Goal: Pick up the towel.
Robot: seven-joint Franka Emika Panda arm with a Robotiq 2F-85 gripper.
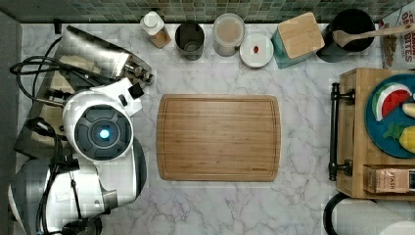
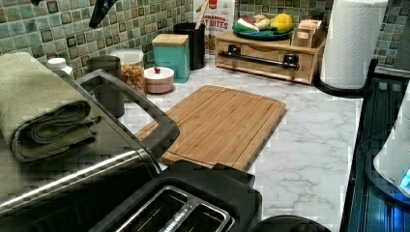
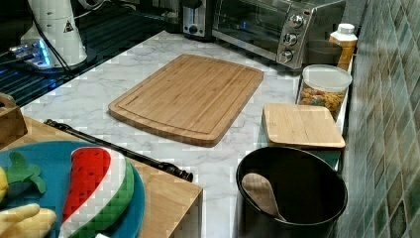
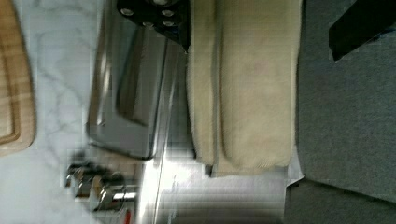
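The towel (image 2: 41,104), a pale beige folded cloth, lies on top of the silver toaster oven (image 2: 72,169). In the wrist view the towel (image 4: 247,84) runs lengthwise along the oven's top (image 4: 173,116). My gripper (image 4: 260,46) hovers above it, open, with one dark finger (image 4: 159,18) on the oven side of the towel and the other finger (image 4: 359,23) on the far side. In the left view the gripper (image 2: 65,12) hangs at the upper edge, apart from the towel. In the top view my arm (image 1: 103,132) covers the oven's top.
A bamboo cutting board (image 1: 219,138) lies mid-counter. Jars, a teal box (image 1: 298,39) and a black utensil pot (image 1: 350,34) line the tiled wall. A wooden crate (image 1: 357,132) with toy fruit and a paper roll (image 2: 353,41) stand at the top view's right. A black toaster (image 2: 179,203) sits beside the oven.
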